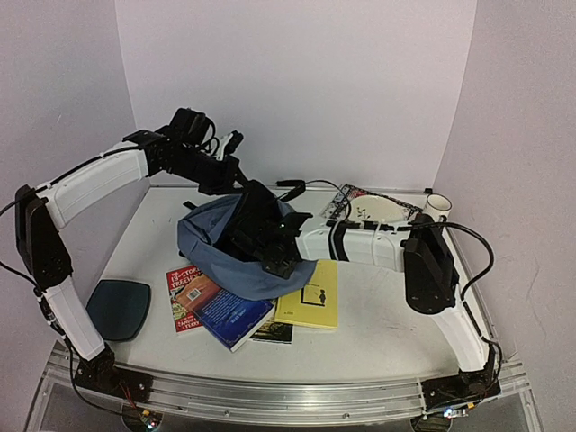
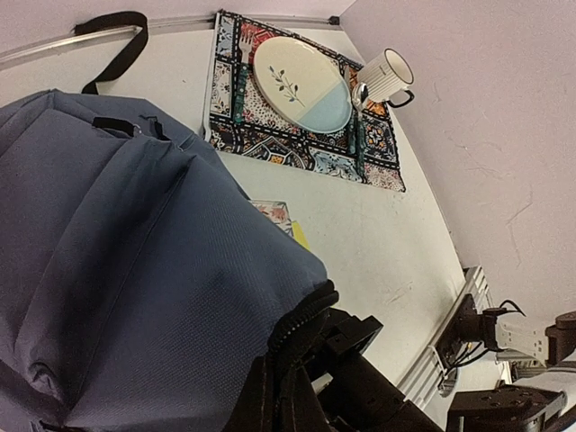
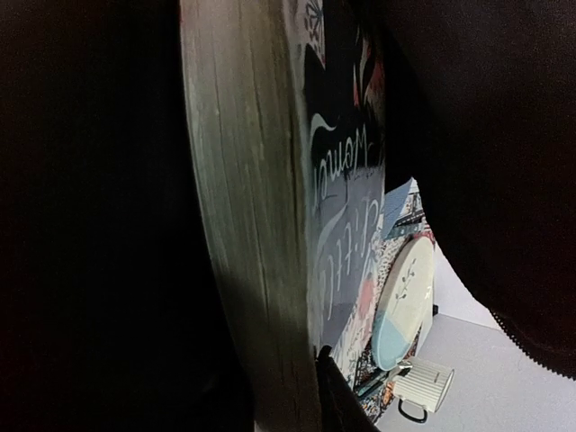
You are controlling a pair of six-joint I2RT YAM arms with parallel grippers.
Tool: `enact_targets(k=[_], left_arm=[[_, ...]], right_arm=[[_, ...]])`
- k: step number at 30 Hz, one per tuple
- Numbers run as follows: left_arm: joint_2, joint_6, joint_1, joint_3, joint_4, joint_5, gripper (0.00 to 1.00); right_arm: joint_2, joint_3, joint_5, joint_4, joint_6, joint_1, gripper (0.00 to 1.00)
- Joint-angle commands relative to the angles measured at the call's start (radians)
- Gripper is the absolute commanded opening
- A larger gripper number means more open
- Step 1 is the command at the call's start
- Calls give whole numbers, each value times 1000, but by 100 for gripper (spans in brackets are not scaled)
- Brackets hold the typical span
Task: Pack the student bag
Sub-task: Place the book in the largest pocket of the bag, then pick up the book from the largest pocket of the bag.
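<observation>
The slate-blue student bag (image 1: 225, 256) lies mid-table with its dark opening facing right. My left gripper (image 1: 229, 178) holds the upper rim up. In the left wrist view that left gripper (image 2: 290, 389) is shut on the black zipper edge of the bag (image 2: 135, 270). My right gripper (image 1: 270, 241) reaches into the opening. In the right wrist view a thick book (image 3: 256, 225) with grey page edges and a lettered cover stands upright inside the dark lining. The right gripper (image 3: 292, 396) is closed on it, with one dark finger (image 3: 340, 403) against the cover and the other hidden.
Several books lie in front of the bag: red (image 1: 183, 297), blue (image 1: 229, 313), yellow (image 1: 312, 292). A dark teal pad (image 1: 117, 308) sits front left. A patterned placemat (image 1: 346, 200) with a plate (image 1: 376, 209) and a white mug (image 1: 438, 205) is at the back right.
</observation>
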Motion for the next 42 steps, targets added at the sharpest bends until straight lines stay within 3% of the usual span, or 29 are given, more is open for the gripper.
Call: enact_targets(k=[1,7,14,19,26,36,42], left_arm=[[-25,-29,-6,-60,106,-18,0],[-12,-41,-5,-134,159,-48,0],[-8,-36,-4,-126,176,-77,0],[-15,-28,-4,-114,176,-93,0],[-30,-29,-4,-127,176,-87,0],[-44,-36,-4,-144,179,-65,0],[-53,-38,-4,-147,180,-57,0]], right_arm=[[-47,-65,-69,13,105,2,31],[-195,-161,-204,16,187,2,53],[-401,-283,-367,37,349,-14,67],[-515,-415,-561,111,570,-109,68],[-657,-737,-816,498,952,-288,71],[-549,-875,-961,877,1267,-419,70],[-438,-850,-1000,974,1353,-447,70]])
